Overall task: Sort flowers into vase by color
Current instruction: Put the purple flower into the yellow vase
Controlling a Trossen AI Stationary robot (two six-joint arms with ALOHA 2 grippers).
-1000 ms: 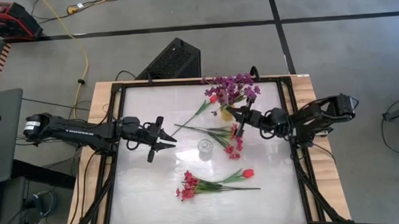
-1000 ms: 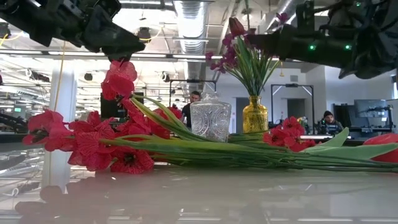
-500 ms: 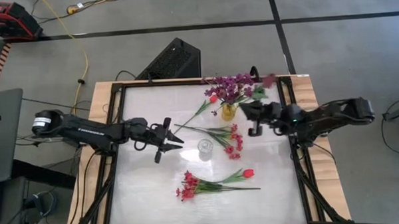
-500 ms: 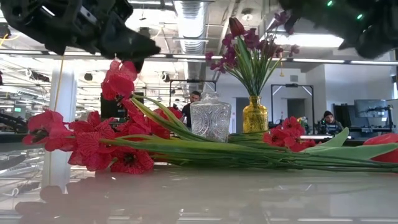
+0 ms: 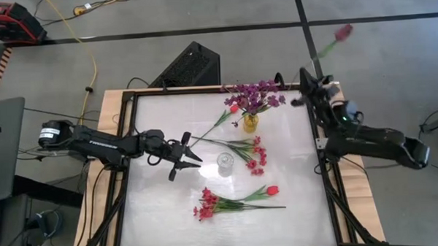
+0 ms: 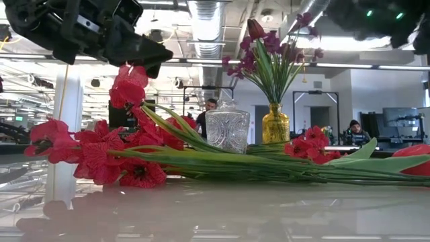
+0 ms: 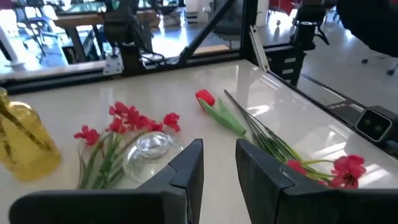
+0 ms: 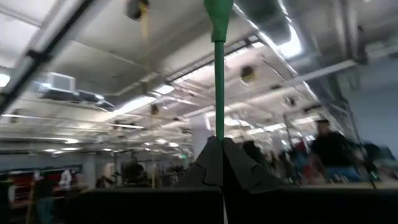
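Observation:
My right gripper (image 5: 306,82) is over the table's far right corner, shut on a green-stemmed flower whose dark magenta-red bloom (image 5: 344,32) is raised past the far edge. My left gripper (image 5: 191,157) is open and hovers above the table, just left of the clear glass vase (image 5: 225,163), which stands empty. The yellow vase (image 5: 250,122) holds purple flowers (image 5: 256,95) and a dark tulip (image 5: 234,108). A red spray (image 5: 254,155) lies on the table beside the glass vase. Another red spray with a red tulip (image 5: 240,201) lies nearer. My right gripper pinches the flower's thin green stalk (image 8: 218,127) between its two shut fingers, toward the stalk's lower end. The stalk runs on straight out past the fingertips, along the fingers. The flower is lifted clear of table and vase, its bloom (image 5: 344,32) slanting up and away.
A black frame (image 5: 318,145) rims the white table. The low view shows the lying red flowers (image 6: 101,158) in front of both vases. Bare tabletop lies on the left and along the near edge.
My right gripper has drawn a flower away from the yellow vase's bunch, risen and swung toward the far right corner, tipping its fingers upward, so the bloom now stands beyond the table's far edge. My left gripper has drifted a little toward the glass vase.

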